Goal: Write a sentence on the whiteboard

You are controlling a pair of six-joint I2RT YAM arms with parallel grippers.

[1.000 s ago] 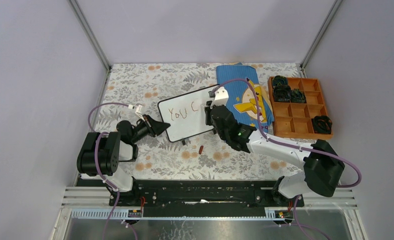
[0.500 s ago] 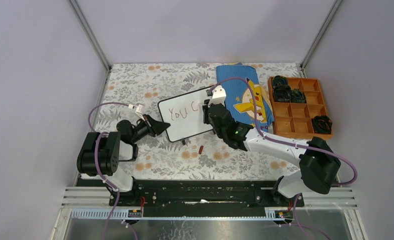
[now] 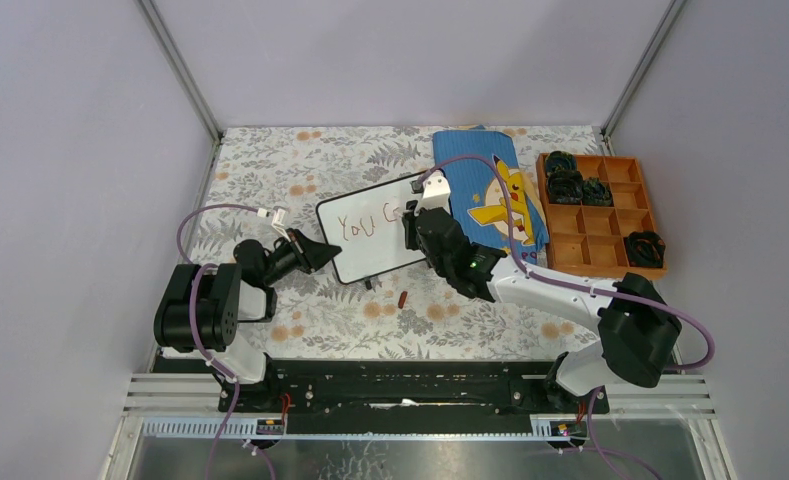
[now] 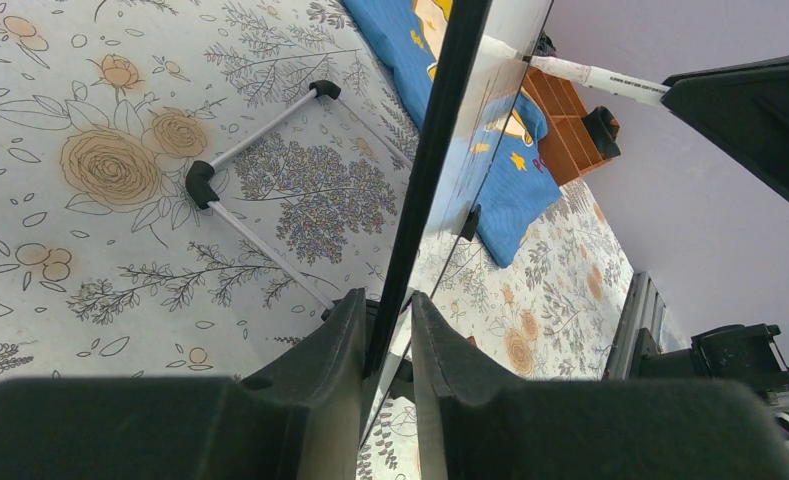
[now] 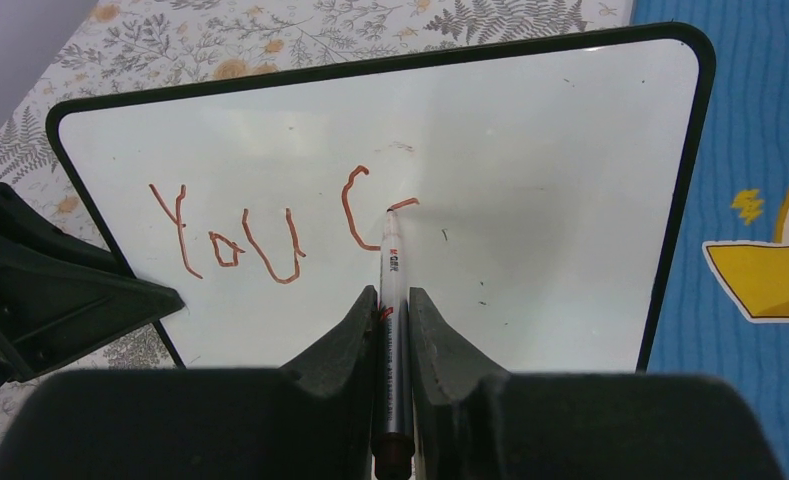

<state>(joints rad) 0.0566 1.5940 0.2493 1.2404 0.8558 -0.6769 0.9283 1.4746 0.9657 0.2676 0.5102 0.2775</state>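
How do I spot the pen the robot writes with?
Find the whiteboard on the flowery table. The marker is pinched in the right arm's fingers, tip on the board beside the red C. It's long and pale, unlike the stubby red-brown piece lying nearby.

TABLETOP — The left arm [image 3: 202,305] sits folded low at the near left. Its forearm reaches to the right, and its gripper [image 3: 325,254] is turned on its side, pinching the left edge of the whiteboard [image 3: 375,245]. The left wrist view shows its two dark fingers [image 4: 320,370] pressed against the thin rim from either side. The right arm [image 3: 570,292] stretches from its base at the near right diagonally toward the far left, with its wrist pitched down over the board. The right gripper [image 5: 383,300] clamps a marker [image 5: 389,255] between nearly closed jaws, the marker's tip against the white surface.
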